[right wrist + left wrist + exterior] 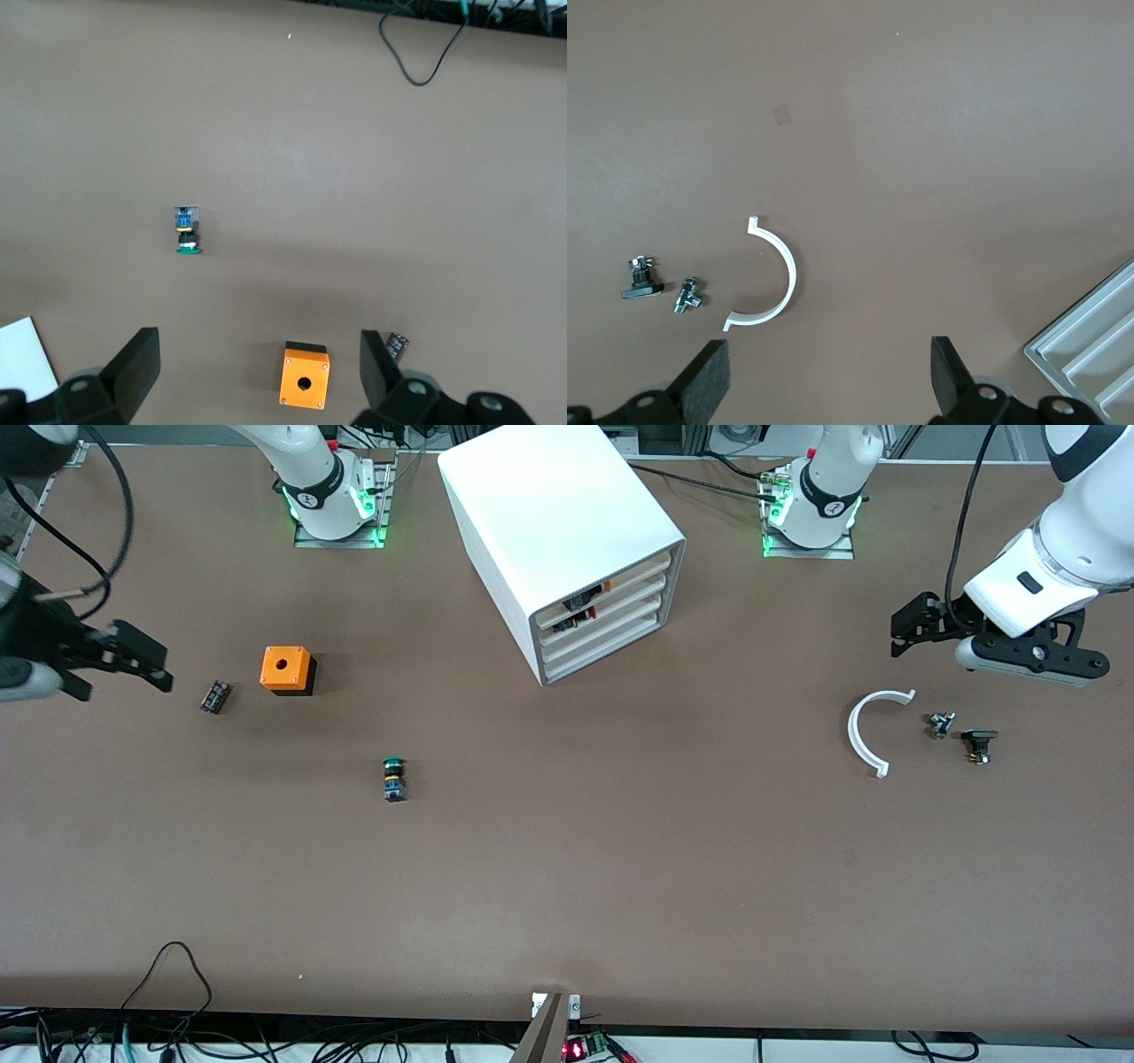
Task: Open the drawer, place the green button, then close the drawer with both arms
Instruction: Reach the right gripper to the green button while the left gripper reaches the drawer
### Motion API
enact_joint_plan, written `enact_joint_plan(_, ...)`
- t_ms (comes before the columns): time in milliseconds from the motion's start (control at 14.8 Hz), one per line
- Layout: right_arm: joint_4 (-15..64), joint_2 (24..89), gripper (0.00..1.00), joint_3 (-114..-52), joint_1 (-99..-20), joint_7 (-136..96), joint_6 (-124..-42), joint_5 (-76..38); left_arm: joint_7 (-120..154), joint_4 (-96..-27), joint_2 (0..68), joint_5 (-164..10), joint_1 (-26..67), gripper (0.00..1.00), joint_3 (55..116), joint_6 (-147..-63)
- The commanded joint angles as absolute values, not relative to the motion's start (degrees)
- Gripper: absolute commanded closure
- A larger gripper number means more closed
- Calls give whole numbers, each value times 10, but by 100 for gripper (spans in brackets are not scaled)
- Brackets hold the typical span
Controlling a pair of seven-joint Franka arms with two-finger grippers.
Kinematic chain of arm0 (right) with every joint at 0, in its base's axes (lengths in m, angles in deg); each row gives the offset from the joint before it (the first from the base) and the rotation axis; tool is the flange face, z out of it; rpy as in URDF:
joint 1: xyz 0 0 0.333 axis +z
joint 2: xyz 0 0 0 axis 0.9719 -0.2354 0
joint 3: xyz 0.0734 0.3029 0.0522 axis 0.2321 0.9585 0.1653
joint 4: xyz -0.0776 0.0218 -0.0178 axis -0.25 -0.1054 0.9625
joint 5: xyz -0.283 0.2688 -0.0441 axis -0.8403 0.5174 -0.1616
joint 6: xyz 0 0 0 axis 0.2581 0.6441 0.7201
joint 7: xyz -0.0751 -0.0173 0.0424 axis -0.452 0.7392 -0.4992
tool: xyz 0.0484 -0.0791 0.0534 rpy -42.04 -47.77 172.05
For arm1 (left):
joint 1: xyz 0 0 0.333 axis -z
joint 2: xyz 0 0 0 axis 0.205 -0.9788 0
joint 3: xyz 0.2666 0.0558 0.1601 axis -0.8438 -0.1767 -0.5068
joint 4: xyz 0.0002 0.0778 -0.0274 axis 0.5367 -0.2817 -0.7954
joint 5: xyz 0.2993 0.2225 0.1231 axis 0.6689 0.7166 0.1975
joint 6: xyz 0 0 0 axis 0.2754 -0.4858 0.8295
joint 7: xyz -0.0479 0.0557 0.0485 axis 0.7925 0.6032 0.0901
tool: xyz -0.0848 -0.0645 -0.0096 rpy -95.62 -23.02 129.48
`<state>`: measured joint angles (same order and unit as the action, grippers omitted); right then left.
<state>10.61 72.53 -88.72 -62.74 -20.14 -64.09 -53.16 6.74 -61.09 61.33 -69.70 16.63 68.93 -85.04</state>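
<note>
The button (394,778) lies on its side on the table, green cap toward the robots' bases, nearer the front camera than the white cabinet (567,540). It also shows in the right wrist view (186,232). The lowest drawer (602,657) sits pushed in, like those above it. My right gripper (133,660) is open and empty in the air at the right arm's end of the table, over the spot beside the dark striped block; its own view (260,359) shows it. My left gripper (912,633) is open and empty over the table near a white curved piece; its own view (830,372) shows it.
An orange box with a hole (286,670) and a dark striped block (215,696) sit toward the right arm's end. A white curved piece (864,735) and two small metal parts (942,724) lie toward the left arm's end. A cabinet corner (1099,345) shows in the left wrist view.
</note>
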Motion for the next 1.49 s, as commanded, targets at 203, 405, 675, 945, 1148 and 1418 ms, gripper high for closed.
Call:
enact_joint_plan(203,121,677,0,-881,-608,-198,-643,-525,57,-558,592,-747,183,0,689,-775)
enact_joint_plan(405,121,636,0,-881,-600,-198,-656,-489,56,-530,574,-798,198,0,689,-708)
enact_joint_plan(675,123,580,0,-880,-592,-191,-714,-433,55,-532,555,-873,225,0,689,-638)
enact_joint_plan(945,152,541,0,-880,-558,-191,-802,-433,53,-539,511,-972,225,0,689,-575)
enact_joint_plan(1148,197,522,0,-880,-537,-191,-890,-433,-47,-573,455,-1055,223,0,689,-577)
enact_joint_plan(1418,224,485,0,-880,-524,-191,-963,-433,-206,-608,388,-1155,217,0,688,-637)
